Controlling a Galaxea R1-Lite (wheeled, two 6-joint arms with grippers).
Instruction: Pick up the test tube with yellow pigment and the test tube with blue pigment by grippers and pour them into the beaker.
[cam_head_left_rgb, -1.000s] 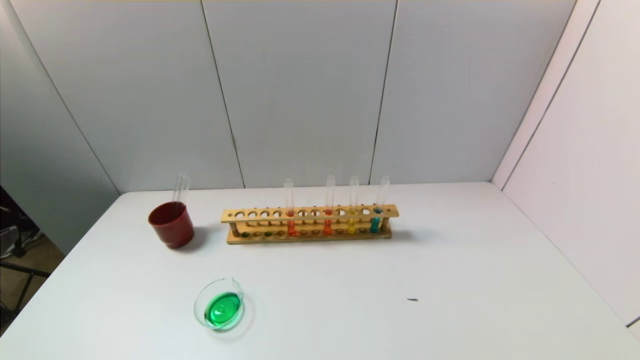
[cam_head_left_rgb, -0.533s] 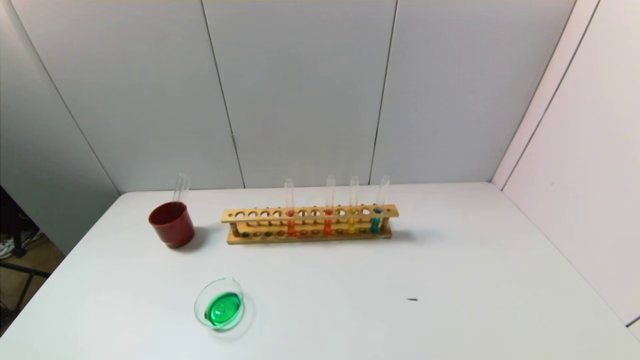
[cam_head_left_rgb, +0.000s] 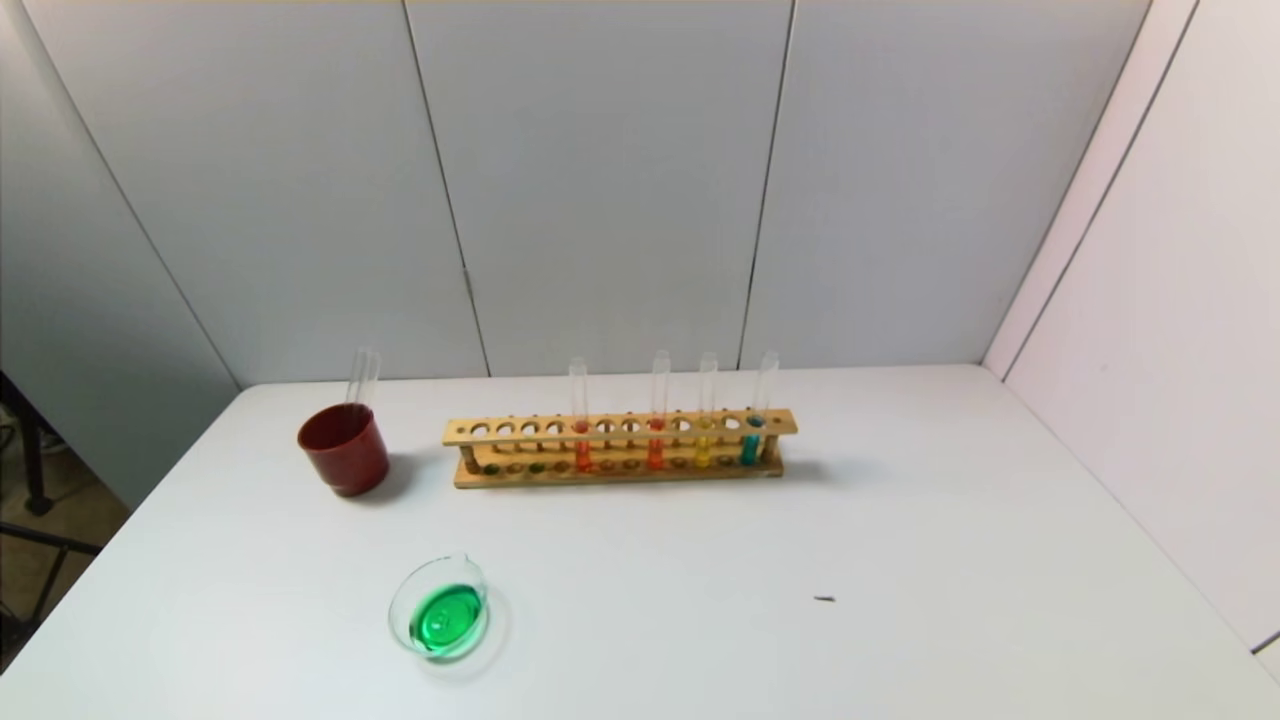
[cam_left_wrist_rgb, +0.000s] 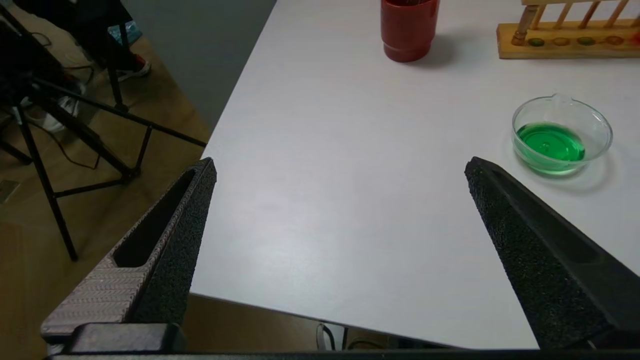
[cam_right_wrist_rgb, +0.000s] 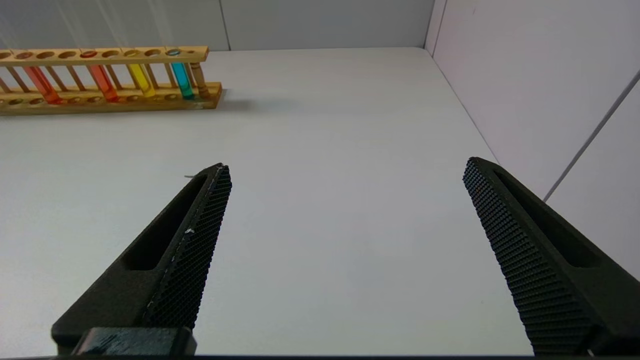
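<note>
On the white desk (cam_head_left_rgb: 900, 500) a wooden rack (cam_head_left_rgb: 620, 448) stands near the back wall, holding four tubes upright: two with orange-red liquid, then the test tube with yellow pigment (cam_head_left_rgb: 705, 440), and at the rack's right end the test tube with blue pigment (cam_head_left_rgb: 752, 440). The beaker (cam_head_left_rgb: 439, 608) sits well in front of the rack's left end and holds green liquid. A dark red cup (cam_head_left_rgb: 343, 449) with empty glass tubes stands left of the rack. The left tool (cam_left_wrist_rgb: 340, 167) hangs released, jaws wide, over the desk's near left edge, near the beaker. The right tool (cam_right_wrist_rgb: 347, 167) is also released, over bare desk right of the rack.
</note>
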